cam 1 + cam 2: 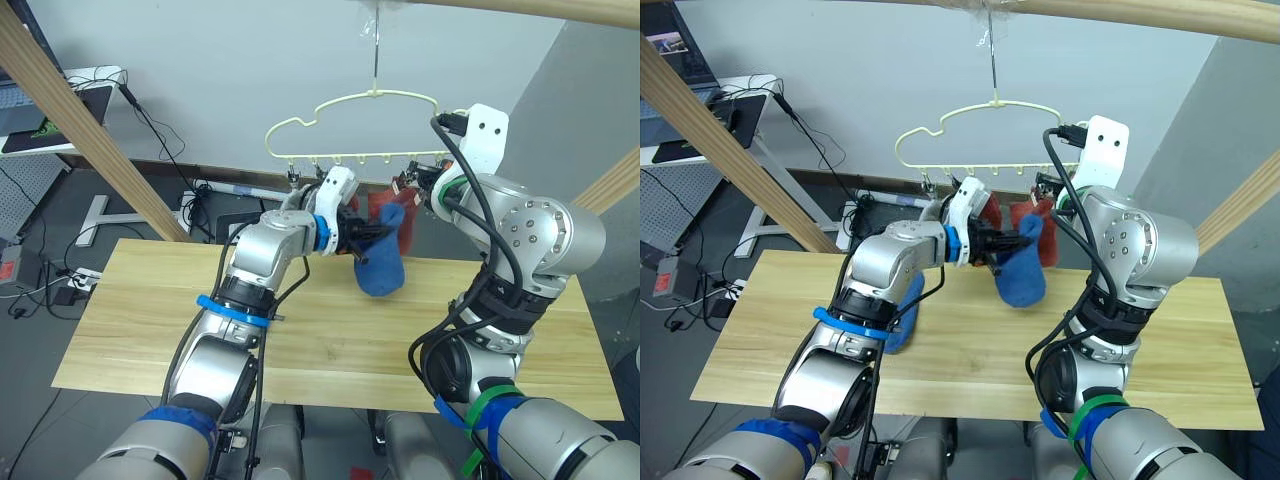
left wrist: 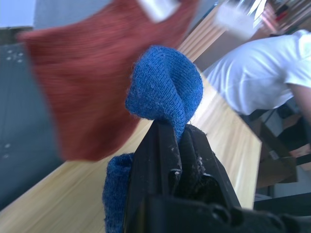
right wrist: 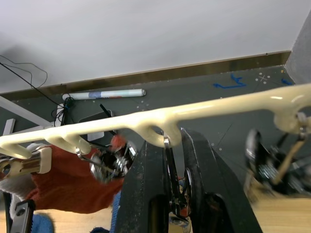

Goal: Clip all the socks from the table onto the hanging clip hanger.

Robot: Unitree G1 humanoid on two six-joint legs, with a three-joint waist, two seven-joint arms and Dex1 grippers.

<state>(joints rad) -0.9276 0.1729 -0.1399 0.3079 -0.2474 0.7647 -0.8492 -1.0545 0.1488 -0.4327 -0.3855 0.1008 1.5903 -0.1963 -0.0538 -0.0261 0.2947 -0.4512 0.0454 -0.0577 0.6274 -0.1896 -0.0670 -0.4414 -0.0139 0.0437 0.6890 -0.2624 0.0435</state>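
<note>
Left eye view shows the pale hanger (image 1: 352, 125) hanging by its hook from a wooden pole overhead, its row of small metal clips above the far edge of the wooden surface (image 1: 330, 340). The left gripper (image 1: 372, 237) is raised just under those clips, its jaws pinching a blue sock (image 1: 382, 268) by the folded cuff, with the rest of the sock drooping toward the surface. The left wrist view shows the same pinch close up: blue fabric bulges out from between the two black fingers (image 2: 158, 160). Two rust red socks (image 1: 1028, 226) already hang from clips right behind the blue one.

The right gripper (image 3: 173, 167) is raised at the right part of the clip row. In the right wrist view its jaws sit on either side of one metal clip (image 3: 171, 170) that hangs from the bar, close against it; whether they press it I cannot tell.

In the right eye view a second blue sock (image 1: 902, 315) lies on the surface, partly hidden by the left arm. A person in a white shirt (image 2: 262, 73) is off the right end of the surface.
</note>
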